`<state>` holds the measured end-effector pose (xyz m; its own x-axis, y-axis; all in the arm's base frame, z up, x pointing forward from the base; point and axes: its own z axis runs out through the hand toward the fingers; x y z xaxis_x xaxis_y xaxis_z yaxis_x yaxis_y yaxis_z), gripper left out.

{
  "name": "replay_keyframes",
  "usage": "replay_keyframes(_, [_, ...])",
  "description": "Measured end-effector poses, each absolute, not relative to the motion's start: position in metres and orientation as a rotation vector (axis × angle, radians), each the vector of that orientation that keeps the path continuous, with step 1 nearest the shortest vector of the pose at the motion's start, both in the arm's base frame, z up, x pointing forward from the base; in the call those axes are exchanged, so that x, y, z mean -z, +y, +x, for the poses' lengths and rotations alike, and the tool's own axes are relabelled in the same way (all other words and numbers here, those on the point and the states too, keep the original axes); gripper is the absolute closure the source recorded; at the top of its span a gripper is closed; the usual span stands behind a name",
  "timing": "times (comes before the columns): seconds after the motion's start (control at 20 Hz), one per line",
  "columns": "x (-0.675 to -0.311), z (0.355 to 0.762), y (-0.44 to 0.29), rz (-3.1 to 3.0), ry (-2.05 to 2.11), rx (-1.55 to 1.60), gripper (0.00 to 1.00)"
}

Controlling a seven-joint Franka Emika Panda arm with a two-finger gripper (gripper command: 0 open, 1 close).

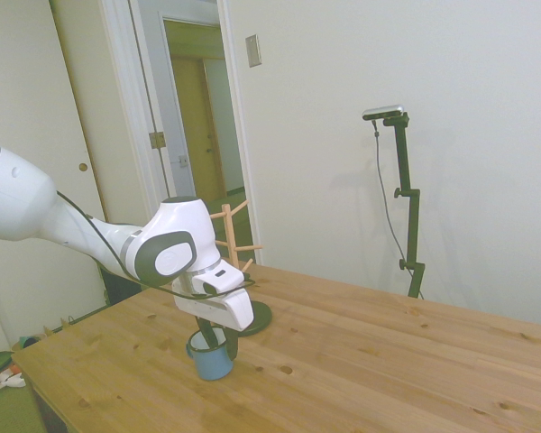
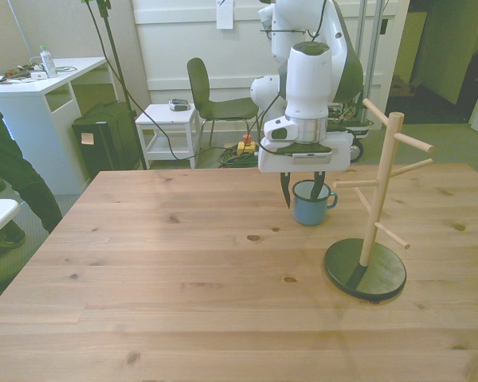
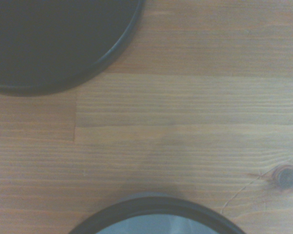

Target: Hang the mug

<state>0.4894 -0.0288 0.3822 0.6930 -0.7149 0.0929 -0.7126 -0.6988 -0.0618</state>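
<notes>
Light-blue mug (image 2: 311,204) upright on the wooden table (image 2: 183,270), just left of the mug tree (image 2: 372,231) in the front view. Gripper (image 2: 302,193) lowered over the mug, fingers spread, one outside the wall, one inside the rim. The wrist view shows the mug's dark rim (image 3: 156,214) near the tree's black base (image 3: 53,39).
</notes>
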Motion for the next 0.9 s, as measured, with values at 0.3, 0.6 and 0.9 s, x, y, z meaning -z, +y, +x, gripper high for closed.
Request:
replay_keyframes(0.3, [-0.372,0.487,-0.029,-2.890,1.203,0.156,1.00])
replay_keyframes(0.6, [-0.369,0.487,-0.031,-2.897,1.198,0.166,1.00])
replay_keyframes(0.9, [-0.376,0.488,-0.031,-2.900,1.191,0.194,1.00])
